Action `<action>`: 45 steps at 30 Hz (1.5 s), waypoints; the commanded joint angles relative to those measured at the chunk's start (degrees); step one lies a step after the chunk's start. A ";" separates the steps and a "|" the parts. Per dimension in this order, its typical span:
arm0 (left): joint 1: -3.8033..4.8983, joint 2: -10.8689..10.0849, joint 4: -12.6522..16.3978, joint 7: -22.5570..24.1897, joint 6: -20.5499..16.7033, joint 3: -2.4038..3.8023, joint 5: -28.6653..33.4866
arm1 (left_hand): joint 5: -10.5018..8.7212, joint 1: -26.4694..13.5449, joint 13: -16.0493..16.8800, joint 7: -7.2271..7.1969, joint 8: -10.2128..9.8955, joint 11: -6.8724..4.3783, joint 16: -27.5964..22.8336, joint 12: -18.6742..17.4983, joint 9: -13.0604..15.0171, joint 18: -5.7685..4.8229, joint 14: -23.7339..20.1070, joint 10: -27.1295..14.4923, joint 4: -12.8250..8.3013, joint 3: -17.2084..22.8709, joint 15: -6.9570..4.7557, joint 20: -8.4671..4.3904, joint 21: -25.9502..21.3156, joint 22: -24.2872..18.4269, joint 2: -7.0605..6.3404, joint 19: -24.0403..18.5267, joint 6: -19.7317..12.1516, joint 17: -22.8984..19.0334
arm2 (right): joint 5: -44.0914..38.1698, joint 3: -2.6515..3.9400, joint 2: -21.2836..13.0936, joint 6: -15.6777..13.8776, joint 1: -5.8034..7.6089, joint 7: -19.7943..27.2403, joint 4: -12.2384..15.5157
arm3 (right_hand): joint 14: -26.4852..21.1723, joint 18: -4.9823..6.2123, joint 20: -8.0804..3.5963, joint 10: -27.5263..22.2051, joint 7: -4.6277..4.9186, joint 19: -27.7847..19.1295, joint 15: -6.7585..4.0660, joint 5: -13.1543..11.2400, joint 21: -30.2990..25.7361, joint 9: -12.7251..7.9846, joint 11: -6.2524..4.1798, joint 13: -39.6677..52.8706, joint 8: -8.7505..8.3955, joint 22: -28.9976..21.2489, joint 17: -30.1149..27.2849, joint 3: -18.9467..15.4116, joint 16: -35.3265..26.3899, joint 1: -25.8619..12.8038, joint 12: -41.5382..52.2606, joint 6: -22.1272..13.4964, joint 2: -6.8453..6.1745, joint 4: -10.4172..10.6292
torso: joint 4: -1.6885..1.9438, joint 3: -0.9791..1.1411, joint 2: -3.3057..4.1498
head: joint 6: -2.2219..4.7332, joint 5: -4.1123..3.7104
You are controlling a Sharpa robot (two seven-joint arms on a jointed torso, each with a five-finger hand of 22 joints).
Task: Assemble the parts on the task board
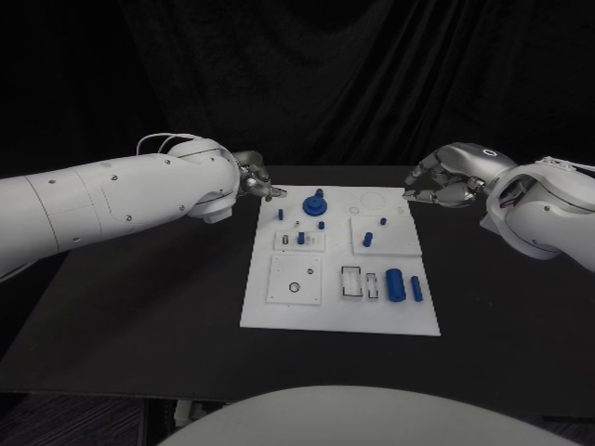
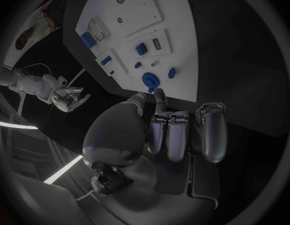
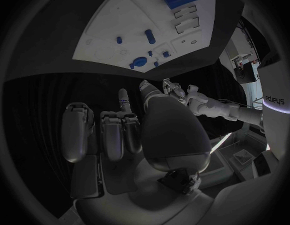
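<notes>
No text, label or number can be read on the task board.

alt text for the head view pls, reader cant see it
A white task board carrying small blue parts lies mid-table on a black table. The left hand and right hand hover at its far corners, holding nothing.

Head view down over the task board; both wrist views, behind each robot hand, sharing it.
</notes>
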 commanded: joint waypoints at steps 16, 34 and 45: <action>0.21 5.74 -10.72 1.28 6.70 -0.02 -0.13 | -7.60 -1.32 15.08 0.60 -0.85 0.31 0.37 0.20 0.56 -0.53 5.95 5.96 2.59 -2.16 0.12 0.47 0.00 5.89 -0.24 0.55 -1.24 15.08 | -0.10 0.04 0.12 0.44 -0.23 -0.87 0.09 | 5.94 0.21 0.53 5.93 0.03 0.99 0.40 0.10 -0.26 -0.03 0.38 15.08 -0.23 11.86 15.09 -0.11 0.17 0.41 0.15 0.38 0.30 -0.22 | 0.08 0.09 0.76 | 0.01 -0.03; -1.33 8.58 -14.64 2.99 8.97 -0.02 -0.13 | -8.88 -1.81 15.08 1.04 -2.16 0.76 0.37 0.20 -0.34 -0.40 5.95 5.96 2.89 -3.05 0.55 0.84 -0.53 5.64 0.11 0.11 -1.96 15.08 | -0.10 0.04 0.43 0.49 -0.24 -0.76 -0.06 | 5.94 0.21 0.53 5.93 0.03 0.99 0.40 0.10 -0.26 -0.03 0.38 15.08 -0.23 11.86 15.09 -0.11 0.17 0.41 0.15 0.38 0.30 -0.22 | -0.12 -0.03 1.39 | 0.01 0.64; -2.74 9.63 -16.01 3.61 7.59 -0.01 -0.13 | -8.28 -1.54 15.08 1.21 -2.85 0.93 0.37 0.20 -1.04 -0.39 5.95 5.96 2.72 -3.16 0.72 1.02 -0.60 5.70 0.42 0.00 -2.01 15.08 | -0.10 0.04 0.38 0.51 -0.24 -0.76 0.02 | 5.94 0.22 0.54 5.93 0.03 0.98 0.40 0.11 -0.28 -0.06 0.38 15.08 -0.31 11.86 15.09 -0.11 0.17 0.34 0.15 0.35 0.41 -0.19 | -0.07 -0.04 1.32 | 0.01 0.31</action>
